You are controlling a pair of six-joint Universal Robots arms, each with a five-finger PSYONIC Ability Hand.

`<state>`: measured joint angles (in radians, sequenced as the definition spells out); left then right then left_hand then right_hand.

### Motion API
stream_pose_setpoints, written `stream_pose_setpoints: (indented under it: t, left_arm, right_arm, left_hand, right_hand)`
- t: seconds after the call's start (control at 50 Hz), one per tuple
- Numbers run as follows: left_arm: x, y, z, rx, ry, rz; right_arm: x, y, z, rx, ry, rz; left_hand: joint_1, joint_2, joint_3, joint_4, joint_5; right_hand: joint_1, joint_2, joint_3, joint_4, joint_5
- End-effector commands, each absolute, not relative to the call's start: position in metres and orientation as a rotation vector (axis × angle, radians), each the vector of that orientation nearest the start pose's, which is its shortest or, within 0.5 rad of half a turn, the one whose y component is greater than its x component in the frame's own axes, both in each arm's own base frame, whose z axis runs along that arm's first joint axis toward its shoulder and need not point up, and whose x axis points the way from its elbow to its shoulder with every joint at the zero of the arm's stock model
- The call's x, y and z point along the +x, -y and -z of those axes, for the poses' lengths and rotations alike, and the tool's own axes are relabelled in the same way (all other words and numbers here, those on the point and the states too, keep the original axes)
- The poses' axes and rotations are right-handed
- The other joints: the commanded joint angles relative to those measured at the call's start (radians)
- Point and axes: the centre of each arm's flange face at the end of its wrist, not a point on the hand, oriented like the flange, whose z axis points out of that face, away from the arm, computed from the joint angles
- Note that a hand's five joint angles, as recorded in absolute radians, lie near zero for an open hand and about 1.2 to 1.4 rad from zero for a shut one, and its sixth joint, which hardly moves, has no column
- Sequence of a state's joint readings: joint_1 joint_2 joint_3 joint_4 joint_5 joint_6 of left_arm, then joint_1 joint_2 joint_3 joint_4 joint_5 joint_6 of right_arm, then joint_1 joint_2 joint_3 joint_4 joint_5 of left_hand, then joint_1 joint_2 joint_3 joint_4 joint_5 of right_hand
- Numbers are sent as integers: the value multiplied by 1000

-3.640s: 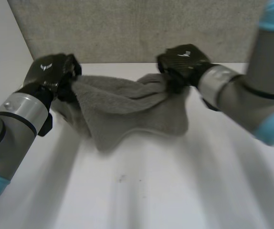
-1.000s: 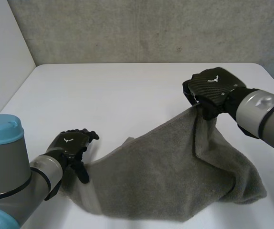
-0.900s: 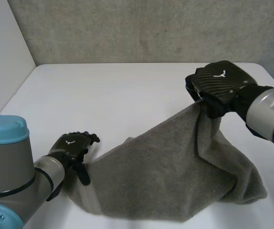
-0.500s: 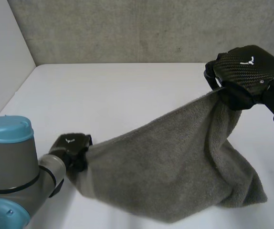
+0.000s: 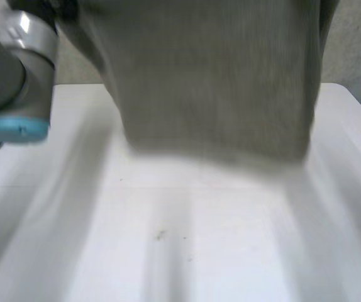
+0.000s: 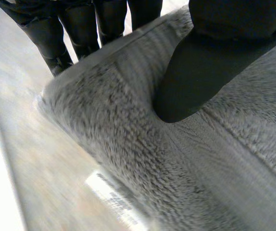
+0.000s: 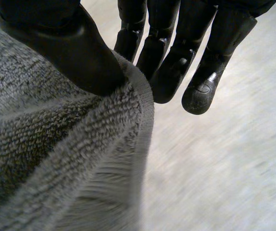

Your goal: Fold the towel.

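The grey towel (image 5: 212, 75) hangs spread in the air above the white table (image 5: 199, 251), with its lower edge clear of the surface. My left arm (image 5: 17, 63) rises beside the towel's left edge. In the left wrist view my left hand (image 6: 210, 62) pinches the towel (image 6: 128, 144) near a corner, thumb on one face and fingers (image 6: 80, 29) behind it. My right hand (image 7: 70, 48) pinches the hemmed edge of the towel (image 7: 46, 159) between its thumb and fingers (image 7: 176, 62).
Below the hanging cloth, the table bears a small dark speck (image 5: 160, 235) near its middle. A grey wall (image 5: 356, 44) stands behind the table's far edge.
My left hand has shut on the towel's near left corner. Both hands have lifted the towel off the table and now hold it spread high.
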<state>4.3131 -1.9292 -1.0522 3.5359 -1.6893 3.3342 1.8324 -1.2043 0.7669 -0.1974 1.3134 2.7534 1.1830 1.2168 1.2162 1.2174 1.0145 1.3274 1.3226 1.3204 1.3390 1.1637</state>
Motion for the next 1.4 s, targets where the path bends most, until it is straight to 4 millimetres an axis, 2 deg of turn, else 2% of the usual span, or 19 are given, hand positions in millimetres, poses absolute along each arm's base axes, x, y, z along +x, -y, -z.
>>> stream_pose_setpoints:
  t: [0.02, 0.08, 0.12, 0.14, 0.16, 0.18, 0.2, 0.22, 0.24, 0.28, 0.3, 0.32, 0.34, 0.38, 0.44, 0.62, 0.66, 0.76, 1.4]
  left_arm:
    - [-257, 334, -422, 51, -1417, 2943]
    - [-257, 336, -387, 115, -1578, 2836]
    - [-254, 337, -343, 201, -1747, 2704]
    - [-254, 337, -343, 201, -1747, 2703]
    - [-250, 337, -317, 247, -1834, 2630]
    - [-250, 337, -317, 247, -1835, 2629]
    - [-248, 334, -289, 301, -1933, 2547]
    - [-247, 328, -262, 358, -2018, 2474]
    - [-247, 328, -262, 358, -2019, 2473]
    - [-247, 314, -208, 482, -2199, 2312]
    - [-247, 314, -208, 483, -2200, 2311]
    - [-245, 307, -184, 522, -2279, 2233]
    - [-245, 307, -184, 522, -2280, 2232]
    - [-242, 294, -144, 573, -2395, 2091]
    - [-237, 285, -119, 594, -2467, 1984]
    - [-225, 284, -119, 635, -2422, 1921]
    - [-220, 286, -130, 635, -2374, 1942]
    - [-216, 288, -139, 612, -2342, 1971]
    - [-206, 293, -144, 562, -2331, 1976]
  right_arm:
    - [250, 342, -426, -704, -1305, 2654]
    - [252, 340, -405, -747, -1403, 2588]
    - [254, 335, -361, -863, -1589, 2452]
    - [254, 335, -360, -864, -1590, 2452]
    - [255, 331, -336, -945, -1670, 2376]
    - [255, 327, -312, -1016, -1742, 2298]
    - [255, 327, -312, -1017, -1742, 2298]
    - [255, 321, -287, -1082, -1807, 2218]
    - [255, 321, -287, -1083, -1808, 2217]
    - [258, 313, -235, -1186, -1919, 2056]
    - [258, 313, -235, -1187, -1920, 2056]
    - [259, 311, -207, -1227, -1975, 1970]
    - [261, 308, -183, -1257, -2021, 1888]
    - [263, 304, -164, -1283, -2058, 1818]
    - [265, 301, -136, -1315, -2115, 1719]
    - [259, 297, -133, -1339, -2169, 1696]
    - [254, 295, -146, -1312, -2178, 1751]
    - [245, 293, -150, -1273, -2256, 1799]
    - [209, 316, -126, -1094, -2404, 1776]
  left_hand:
    - [213, 180, 180, 179, 207]
    - [213, 180, 180, 179, 207]
    - [213, 180, 180, 179, 207]
    - [213, 180, 180, 179, 207]
    - [213, 180, 180, 179, 207]
    - [213, 180, 180, 179, 207]
    - [213, 180, 180, 179, 207]
    - [213, 180, 180, 179, 207]
    - [213, 180, 180, 179, 207]
    - [213, 180, 180, 179, 207]
    - [213, 180, 180, 179, 207]
    - [213, 180, 180, 179, 207]
    - [213, 180, 180, 179, 207]
    - [213, 180, 180, 179, 207]
    - [213, 180, 180, 179, 207]
    - [213, 180, 180, 179, 207]
    - [213, 180, 180, 179, 207]
    - [213, 180, 180, 179, 207]
    - [213, 180, 180, 179, 207]
  right_hand:
    - [69, 74, 76, 57, 58]
    - [69, 74, 76, 57, 58]
    - [69, 74, 76, 57, 58]
    - [69, 74, 76, 57, 58]
    - [69, 74, 76, 57, 58]
    - [69, 74, 76, 57, 58]
    - [69, 74, 76, 57, 58]
    - [69, 74, 76, 57, 58]
    - [69, 74, 76, 57, 58]
    - [69, 74, 76, 57, 58]
    - [69, 74, 76, 57, 58]
    - [69, 74, 76, 57, 58]
    - [69, 74, 76, 57, 58]
    - [69, 74, 76, 57, 58]
    - [69, 74, 76, 57, 58]
    - [41, 45, 48, 29, 30]
    - [-412, -408, -405, -424, -423]
    - [-696, -691, -689, -708, -707]
    - [-688, -683, -681, -699, -698]
